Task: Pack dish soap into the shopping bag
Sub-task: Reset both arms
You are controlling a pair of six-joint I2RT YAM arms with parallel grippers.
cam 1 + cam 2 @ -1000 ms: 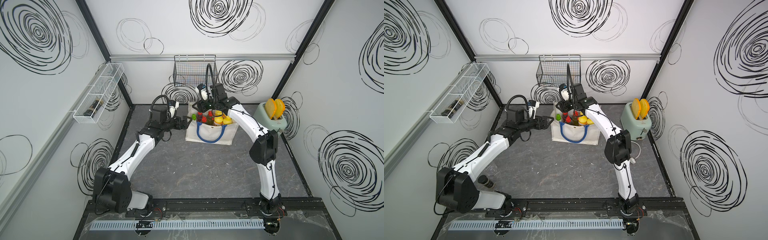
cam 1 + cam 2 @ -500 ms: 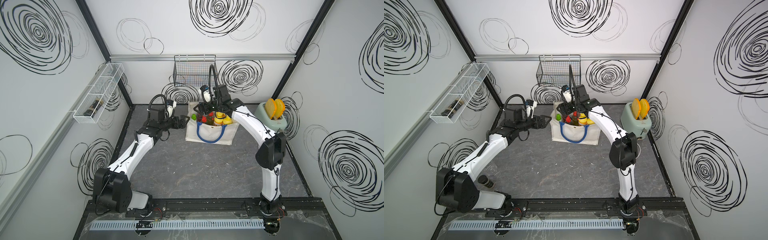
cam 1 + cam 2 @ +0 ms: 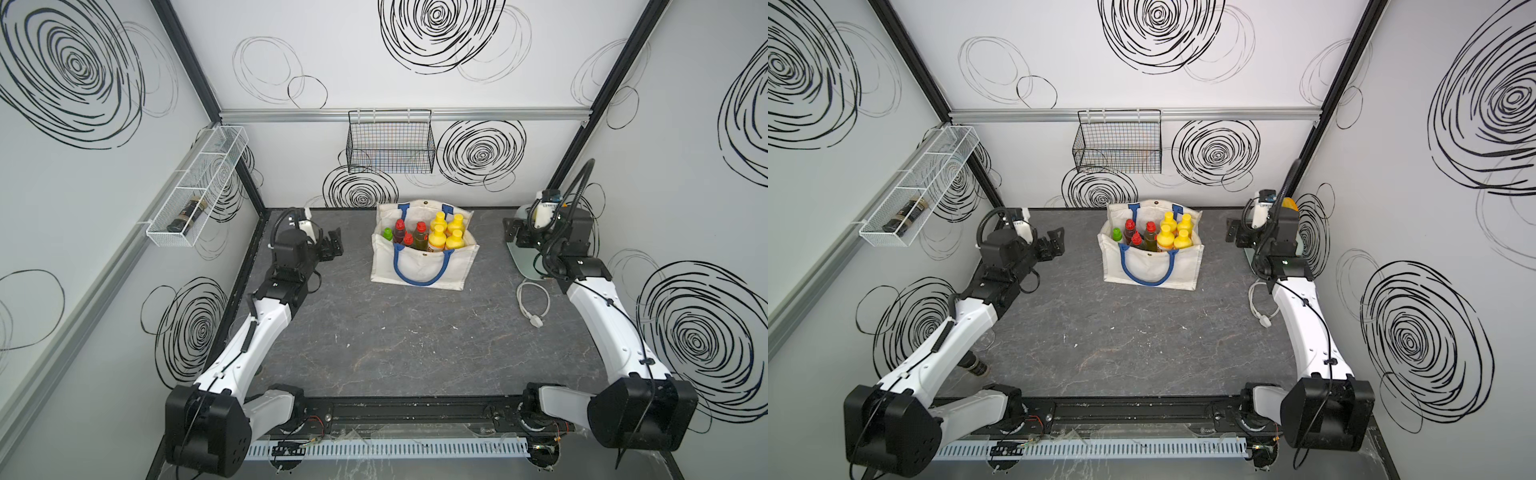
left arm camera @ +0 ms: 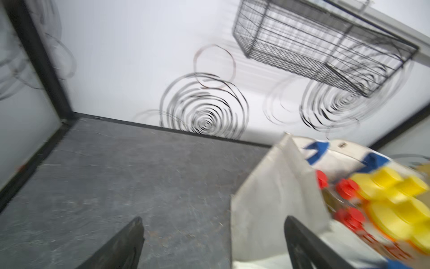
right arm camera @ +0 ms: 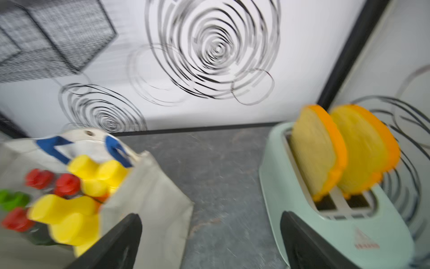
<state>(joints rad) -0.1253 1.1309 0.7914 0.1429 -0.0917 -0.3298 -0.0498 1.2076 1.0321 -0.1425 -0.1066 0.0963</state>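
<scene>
Canvas shopping bag (image 3: 424, 266), capped plastic bottles (image 3: 436, 241)

The grey marbled tabletop (image 3: 395, 345) carries a canvas bag (image 3: 424, 268) at upper centre, with a toaster (image 3: 524, 259) and a white cable (image 3: 535, 321) at right.

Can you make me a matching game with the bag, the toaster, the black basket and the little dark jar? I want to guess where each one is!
Things
1. shopping bag
2. toaster
3. black wire basket
4. dark jar

Places or states
A. hanging on the back wall
B. standing on the table with bottles inside
C. lying in the white rack on a side wall
D. holding two slices of toast

Right pairs: 1-B, 2-D, 3-A, 4-C
</scene>
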